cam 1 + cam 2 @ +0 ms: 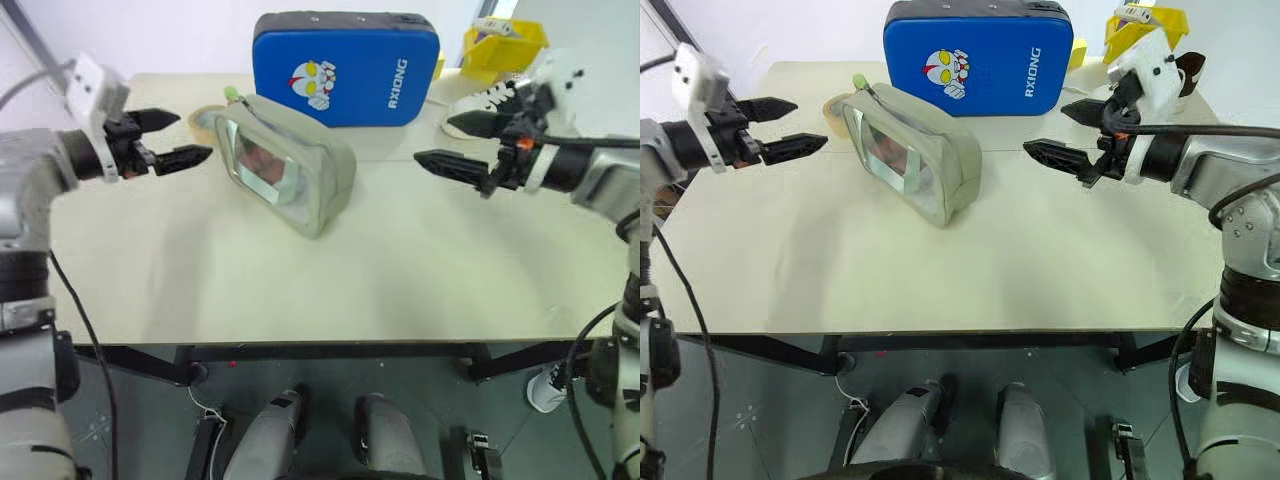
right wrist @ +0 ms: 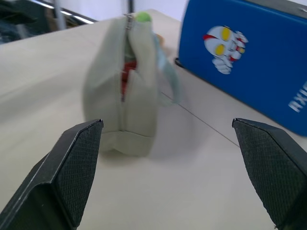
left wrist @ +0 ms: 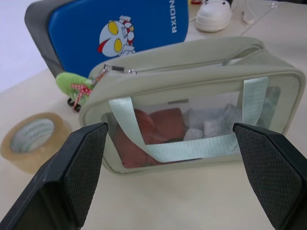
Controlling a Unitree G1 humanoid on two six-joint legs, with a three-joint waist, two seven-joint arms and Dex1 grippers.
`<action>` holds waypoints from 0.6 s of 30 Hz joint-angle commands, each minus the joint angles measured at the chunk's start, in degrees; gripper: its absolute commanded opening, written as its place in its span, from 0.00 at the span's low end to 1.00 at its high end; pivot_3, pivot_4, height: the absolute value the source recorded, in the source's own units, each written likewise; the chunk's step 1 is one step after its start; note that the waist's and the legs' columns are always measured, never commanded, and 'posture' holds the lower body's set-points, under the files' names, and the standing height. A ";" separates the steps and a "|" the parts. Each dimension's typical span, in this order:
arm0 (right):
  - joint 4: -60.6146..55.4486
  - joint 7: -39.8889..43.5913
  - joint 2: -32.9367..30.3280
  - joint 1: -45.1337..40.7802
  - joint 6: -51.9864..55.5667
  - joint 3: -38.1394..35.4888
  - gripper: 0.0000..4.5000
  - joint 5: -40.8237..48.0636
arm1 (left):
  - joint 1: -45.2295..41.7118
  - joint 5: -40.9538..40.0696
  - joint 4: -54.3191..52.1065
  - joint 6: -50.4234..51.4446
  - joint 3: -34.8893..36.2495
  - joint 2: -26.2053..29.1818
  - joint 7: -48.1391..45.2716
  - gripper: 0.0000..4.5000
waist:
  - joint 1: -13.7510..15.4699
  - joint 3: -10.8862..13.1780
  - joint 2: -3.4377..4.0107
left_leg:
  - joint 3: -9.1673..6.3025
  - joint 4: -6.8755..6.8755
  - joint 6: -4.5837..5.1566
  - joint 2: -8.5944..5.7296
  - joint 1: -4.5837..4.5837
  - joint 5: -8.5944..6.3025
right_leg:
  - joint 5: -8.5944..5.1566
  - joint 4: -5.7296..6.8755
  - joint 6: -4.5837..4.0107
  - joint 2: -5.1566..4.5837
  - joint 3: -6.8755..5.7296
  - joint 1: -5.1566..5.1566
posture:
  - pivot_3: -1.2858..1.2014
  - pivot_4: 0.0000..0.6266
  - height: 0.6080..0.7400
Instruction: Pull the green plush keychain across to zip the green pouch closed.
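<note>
Approach stage: left gripper [image 1: 170, 139] and right gripper [image 1: 455, 143] hover spread, empty. Next, pinch the green plush keychain [image 3: 74, 86] at the green pouch [image 1: 300, 170], upper centre.

Lab: cluttered test table [image 1: 400, 270]

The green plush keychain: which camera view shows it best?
The left wrist view: there the green plush keychain is large, hanging from the zipper pull at the end of the green pouch, above the tape roll. Both eye views give a tiny green dot at the pouch's far corner; the right wrist view shows a green tip.
</note>
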 commanded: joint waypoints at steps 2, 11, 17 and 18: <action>0.36 0.37 -0.79 -3.31 -0.31 1.36 1.00 0.73 | -0.87 0.11 0.76 -1.16 0.15 1.51 -2.43 0.99 | -0.02 0.02 -0.01 | 0.04 0.01 0.02 0.00 -0.17 -0.01 | 0.06 -0.05 0.09 -0.01 0.01 -0.11 | 0.52 0.24 1.00; 1.09 -0.08 -0.49 -4.19 -2.24 4.20 1.00 -0.63 | -1.36 0.22 0.65 -0.83 0.89 1.24 -1.08 0.99 | 0.05 0.02 -0.01 | 0.05 0.12 0.07 -0.01 -0.35 -0.01 | 0.19 -0.09 0.25 0.00 0.01 -0.24 | 0.52 0.24 1.00; 2.91 -0.40 5.06 -9.28 -4.98 9.20 1.00 -1.57 | -0.17 -2.82 -3.51 2.80 2.41 1.69 -1.62 0.99 | -0.48 0.03 -0.01 | 0.07 0.17 0.06 0.00 -0.32 -0.01 | 0.26 -0.08 0.27 0.02 0.02 -0.21 | 0.52 0.24 1.00; 3.36 -0.33 7.07 -10.66 -6.33 11.35 1.00 -2.53 | 0.40 -4.15 -5.70 4.47 2.79 2.23 -2.36 0.99 | -0.67 0.02 -0.01 | 0.06 0.17 0.06 0.02 -0.31 0.00 | 0.26 -0.07 0.28 0.03 0.02 -0.21 | 0.52 0.24 1.00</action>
